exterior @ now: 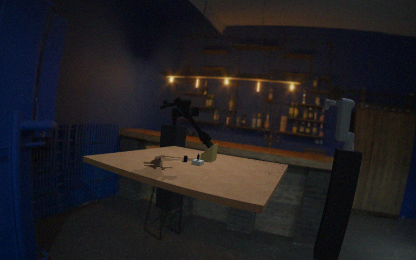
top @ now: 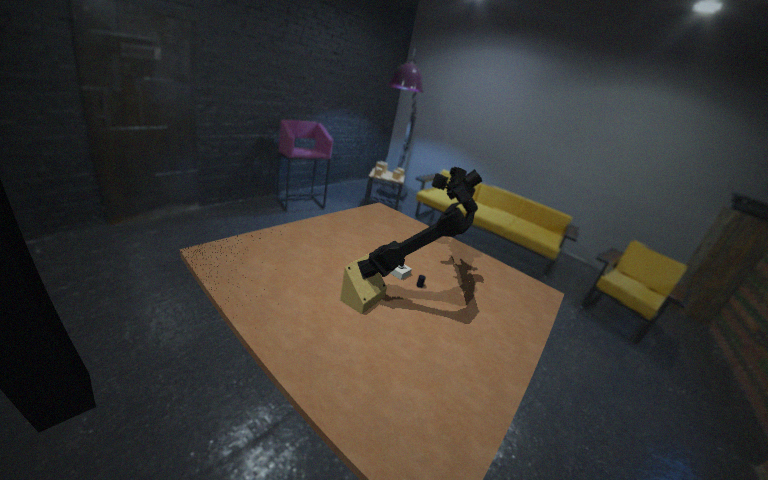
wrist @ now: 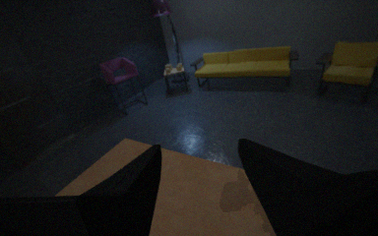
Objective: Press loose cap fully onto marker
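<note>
The black cap (top: 420, 280) (exterior: 185, 158) stands on the table (top: 317, 362) (exterior: 233, 187), a short way from the holder block. The white holder block (top: 402, 273) (exterior: 197, 162) sits close to the arm's base. The dark marker (exterior: 197, 156) stands upright in it without a cap; the arm mostly hides it in the top view. My gripper (wrist: 200, 147) is open and empty, high above the table and away from cap and marker. In the wrist view the fingers stand apart, with only table and room beyond. Its fingertips are not distinct in the top and exterior views.
The yellowish wedge base (top: 362, 288) (exterior: 209, 154) of my arm stands beside the holder. A black pedestal (exterior: 173, 135) with another dark arm stands behind the table in the exterior view. A pale arm on a dark pedestal (exterior: 340, 196) stands at the right. A yellow sofa (top: 509, 217) (wrist: 246, 64) is beyond the table.
</note>
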